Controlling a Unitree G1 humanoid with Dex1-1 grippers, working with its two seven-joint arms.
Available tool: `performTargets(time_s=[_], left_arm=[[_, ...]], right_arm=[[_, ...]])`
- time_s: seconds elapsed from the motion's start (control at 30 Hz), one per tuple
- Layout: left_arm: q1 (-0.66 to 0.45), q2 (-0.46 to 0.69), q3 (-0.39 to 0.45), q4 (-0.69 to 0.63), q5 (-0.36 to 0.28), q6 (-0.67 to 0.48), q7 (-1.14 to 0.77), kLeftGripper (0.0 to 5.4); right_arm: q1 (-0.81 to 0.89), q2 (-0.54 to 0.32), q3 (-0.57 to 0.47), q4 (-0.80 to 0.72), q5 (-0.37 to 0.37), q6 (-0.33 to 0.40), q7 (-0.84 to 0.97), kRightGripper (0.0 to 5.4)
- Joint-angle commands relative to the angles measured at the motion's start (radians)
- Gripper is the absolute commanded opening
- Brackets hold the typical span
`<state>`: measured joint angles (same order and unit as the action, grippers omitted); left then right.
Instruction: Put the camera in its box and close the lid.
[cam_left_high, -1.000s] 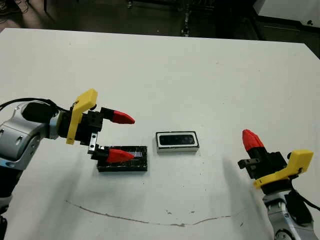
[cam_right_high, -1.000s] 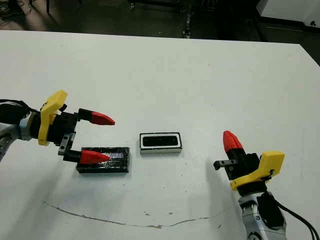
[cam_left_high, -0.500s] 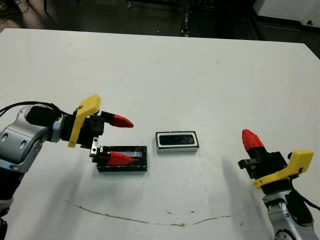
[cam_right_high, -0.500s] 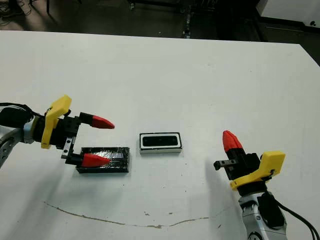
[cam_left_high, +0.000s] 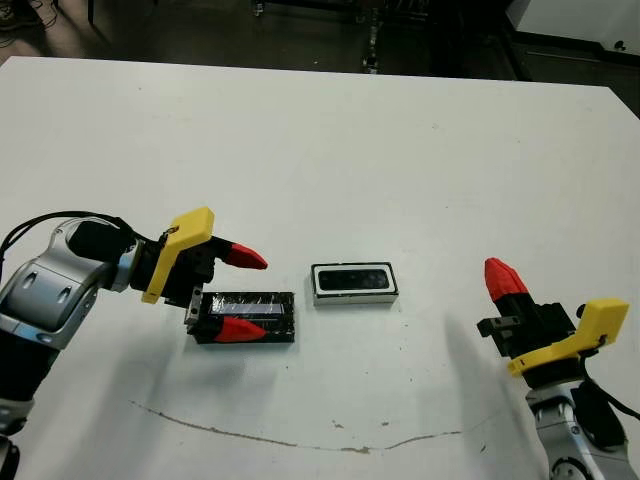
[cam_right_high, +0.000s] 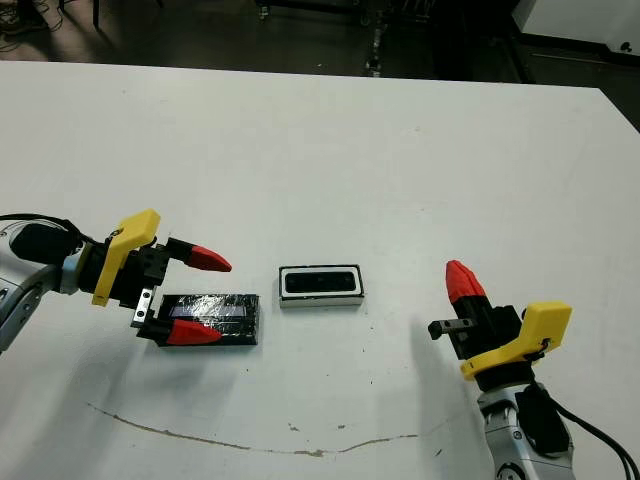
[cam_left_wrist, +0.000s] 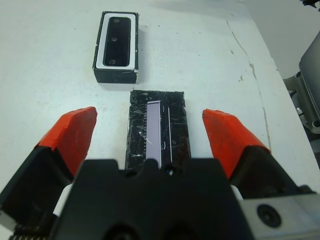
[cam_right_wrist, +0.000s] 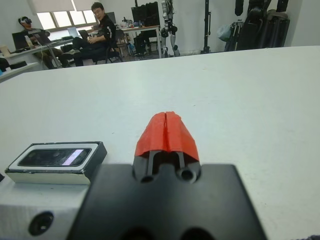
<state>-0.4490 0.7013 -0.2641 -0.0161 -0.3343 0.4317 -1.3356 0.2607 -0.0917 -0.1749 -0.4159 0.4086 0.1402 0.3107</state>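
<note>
Camera (cam_left_high: 352, 278) already lying inside box (cam_left_high: 354, 297), flat near middle of white table (cam_left_high: 340, 150), black bar framed by white walls. Going left to right: left claw (cam_left_high: 233, 293) spread wide, holding nothing, its two red fingers (cam_left_wrist: 72, 135) straddling lid (cam_left_high: 245, 317), one on each long side, neither clearly touching. Lid flat on table, pale stripe up, off box and just left of it with narrow strip of table between. Box and camera thus just beyond tips of left claw, set further back than lid. Well apart at right, right claw (cam_left_high: 504, 277) pinched fully shut with red tips pressed together, gripping nothing, raised over table.
</note>
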Motion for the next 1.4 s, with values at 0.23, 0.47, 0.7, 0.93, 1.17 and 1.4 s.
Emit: performTargets(time_s=[0.23, 0.47, 0.7, 0.93, 1.17, 1.4], left_arm=[[0.023, 0.011, -0.03, -0.03, 0.062, 0.014, 0.057, 5.4], [0.037, 0.016, -0.046, -0.046, 0.105, -0.031, 0.06, 5.4], [0.038, 0.015, -0.054, -0.037, 0.114, -0.045, 0.045, 5.4], [0.044, 0.009, -0.058, -0.027, 0.118, -0.051, 0.042, 5.4], [0.06, -0.004, -0.054, -0.006, 0.12, -0.098, 0.051, 5.4], [0.079, -0.017, -0.046, -0.002, 0.112, -0.096, 0.077, 5.4]], right_arm=[[0.004, -0.022, -0.007, 0.003, 0.007, -0.002, 0.003, 0.01], [0.003, -0.024, -0.005, 0.004, 0.008, -0.006, 0.0, 0.01], [0.004, -0.032, -0.002, 0.004, 0.004, -0.004, 0.004, 0.01], [0.005, -0.032, -0.002, 0.003, 0.009, 0.0, 0.003, 0.01], [0.003, -0.031, -0.003, 0.008, 0.016, -0.001, 0.008, 0.01], [0.004, -0.035, -0.002, 0.001, 0.018, 0.011, 0.003, 0.01]])
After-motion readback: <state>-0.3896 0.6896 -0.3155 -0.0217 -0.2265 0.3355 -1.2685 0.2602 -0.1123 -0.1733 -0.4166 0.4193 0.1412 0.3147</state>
